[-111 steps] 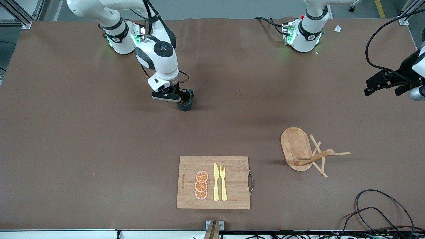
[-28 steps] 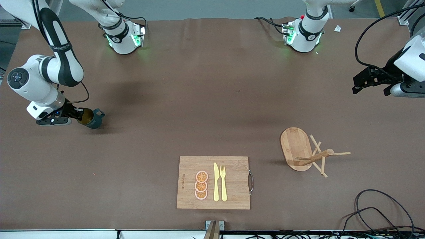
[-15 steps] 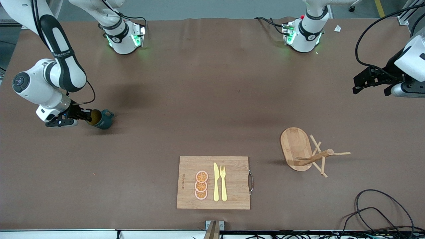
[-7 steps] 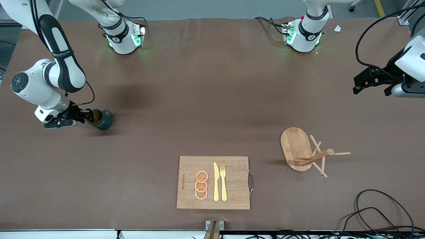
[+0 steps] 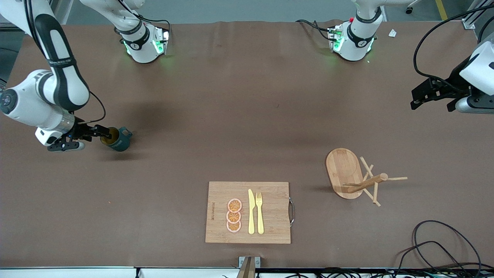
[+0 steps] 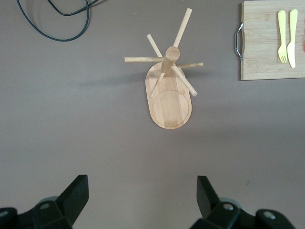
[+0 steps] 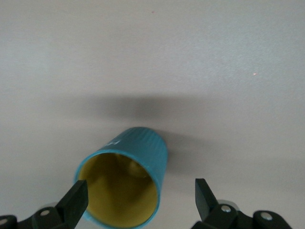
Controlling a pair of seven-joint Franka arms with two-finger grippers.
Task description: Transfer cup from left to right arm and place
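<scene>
No text can be read with certainty. The rectangular bamboo cutting board (image 5: 270,200) bears a burnt-in mark along the edge toward the right arm's end of the table, too small to make out. The ribbed dark teal mug (image 7: 128,183) carries small white lettering, also illegible.

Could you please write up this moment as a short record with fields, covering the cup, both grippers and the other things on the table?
cup: dark teal, upright on the table at the right arm's end
right gripper: open at the cup's rim, one of its fingers over the rim, not gripping
left gripper: open, waiting over the left arm's end of the table
peg rack: wooden, toward the left arm's end
cutting board: nearest the front camera, holding orange slices, knife, fork
</scene>
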